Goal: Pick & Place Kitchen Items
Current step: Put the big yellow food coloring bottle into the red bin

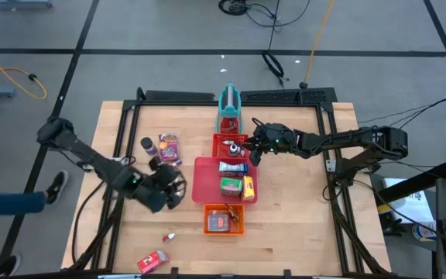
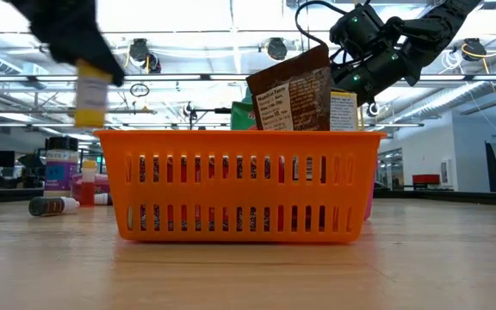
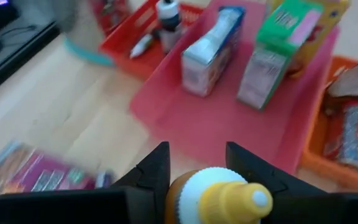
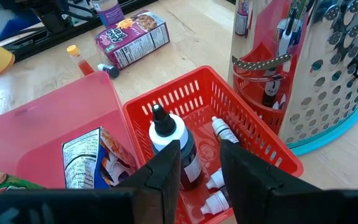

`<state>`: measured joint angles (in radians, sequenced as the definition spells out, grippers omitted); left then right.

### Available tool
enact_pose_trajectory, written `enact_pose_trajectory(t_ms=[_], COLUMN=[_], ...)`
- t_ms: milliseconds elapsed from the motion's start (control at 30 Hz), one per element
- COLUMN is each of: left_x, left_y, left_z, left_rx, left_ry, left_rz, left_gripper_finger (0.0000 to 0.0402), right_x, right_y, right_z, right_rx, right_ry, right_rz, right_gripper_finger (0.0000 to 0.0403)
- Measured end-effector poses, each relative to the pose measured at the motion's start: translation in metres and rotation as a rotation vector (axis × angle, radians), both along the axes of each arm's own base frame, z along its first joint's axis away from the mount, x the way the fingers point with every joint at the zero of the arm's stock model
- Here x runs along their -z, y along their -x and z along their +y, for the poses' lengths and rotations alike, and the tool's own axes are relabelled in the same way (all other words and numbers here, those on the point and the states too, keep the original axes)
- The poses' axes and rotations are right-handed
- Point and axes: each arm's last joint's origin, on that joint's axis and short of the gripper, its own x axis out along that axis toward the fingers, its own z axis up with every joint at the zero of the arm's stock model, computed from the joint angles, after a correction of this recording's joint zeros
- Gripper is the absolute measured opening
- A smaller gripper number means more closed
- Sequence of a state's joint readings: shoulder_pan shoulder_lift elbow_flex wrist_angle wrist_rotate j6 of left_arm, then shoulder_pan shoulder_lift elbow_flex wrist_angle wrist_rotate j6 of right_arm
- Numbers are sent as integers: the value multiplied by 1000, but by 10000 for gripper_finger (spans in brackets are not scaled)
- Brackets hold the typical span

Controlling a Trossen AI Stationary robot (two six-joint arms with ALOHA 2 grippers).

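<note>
My left gripper [image 1: 169, 186] hangs over the table left of the pink tray [image 1: 205, 177], shut on a small yellow-capped bottle [image 3: 216, 196], which also shows lifted in the low view [image 2: 90, 96]. My right gripper [image 4: 197, 155] is open above the small red basket [image 4: 229, 134], its fingers short of a dark bottle with a white label [image 4: 169, 140] standing in it. The pink tray holds a blue-white box [image 3: 210, 46], a green box [image 3: 272, 50] and a yellow box [image 1: 248, 187]. A pink-purple packet [image 1: 169, 147] and a dark can [image 1: 146, 144] sit on the wood. My left gripper pinches the yellow-capped bottle between its two fingers [image 3: 157, 168], one on each side of the body just behind the white collar [image 3: 188, 193]. The cap [image 3: 241, 199] points back toward the hand. The bottle is lifted clear of the table.
An orange basket [image 1: 223, 219] with packets stands near the pink tray's near side. The teal stand [image 1: 229, 105] rises behind the red basket. A red box [image 1: 153, 261] and a tiny bottle [image 1: 169, 236] lie toward the near edge. Bare wood spreads to the right.
</note>
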<state>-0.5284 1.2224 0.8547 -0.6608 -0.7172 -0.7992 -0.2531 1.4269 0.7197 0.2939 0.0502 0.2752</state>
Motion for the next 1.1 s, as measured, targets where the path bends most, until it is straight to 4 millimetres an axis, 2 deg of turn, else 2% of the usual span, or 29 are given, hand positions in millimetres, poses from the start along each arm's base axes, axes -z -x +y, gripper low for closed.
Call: enact_pose_trajectory(t_ms=[200, 433, 800, 967, 1100], left_x=[-11, -18, -7, 3, 13], left_y=[-28, -46, -75, -86, -98], left_z=[25, 58, 103, 124, 138], left_rx=[102, 136, 160, 160, 194], left_ry=[-30, -49, -55, -44, -43], left_rz=[-55, -107, -136, -134, -163], left_gripper_finger=[124, 129, 123, 139, 126], right_x=[0, 0, 6, 12, 10], right_y=[0, 0, 4, 8, 7], right_z=[0, 0, 1, 2, 2], right_rx=[0, 0, 0, 3, 0], right_ry=[0, 0, 6, 7, 15], right_rz=[0, 0, -22, -42, -56], right_gripper_finger=[105, 105, 105, 105, 105])
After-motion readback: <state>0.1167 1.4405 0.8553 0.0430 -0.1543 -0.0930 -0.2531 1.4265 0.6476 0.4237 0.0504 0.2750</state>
